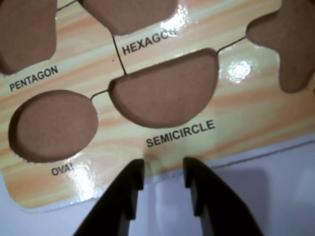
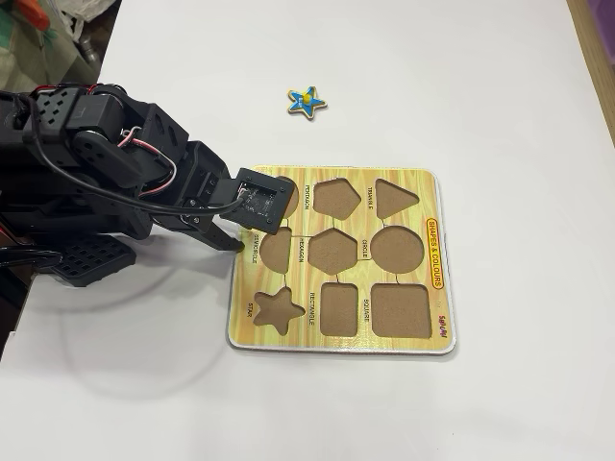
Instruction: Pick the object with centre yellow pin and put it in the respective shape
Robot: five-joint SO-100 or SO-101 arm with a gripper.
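Note:
The object with centre yellow pin, a small blue and yellow star (image 2: 307, 102), lies on the white table beyond the board's far edge, well apart from the arm. It is out of the wrist view. The yellow wood-grain board (image 2: 423, 182) lies flat; its star cutout (image 2: 277, 309) sits in the near left corner and stands empty. In the wrist view that cutout (image 1: 290, 44) shows partly at the right edge. My gripper (image 2: 227, 240) hovers at the board's left edge beside the semicircle cutout (image 1: 165, 88). The gripper (image 1: 164, 164) is open, with nothing between its black fingers.
Empty pentagon (image 1: 24, 29), hexagon (image 1: 128, 14) and oval (image 1: 54, 125) cutouts show in the wrist view on the board (image 1: 246, 113). The black arm and its base (image 2: 86, 182) fill the left side of the fixed view. White table (image 2: 461, 86) surrounds the board.

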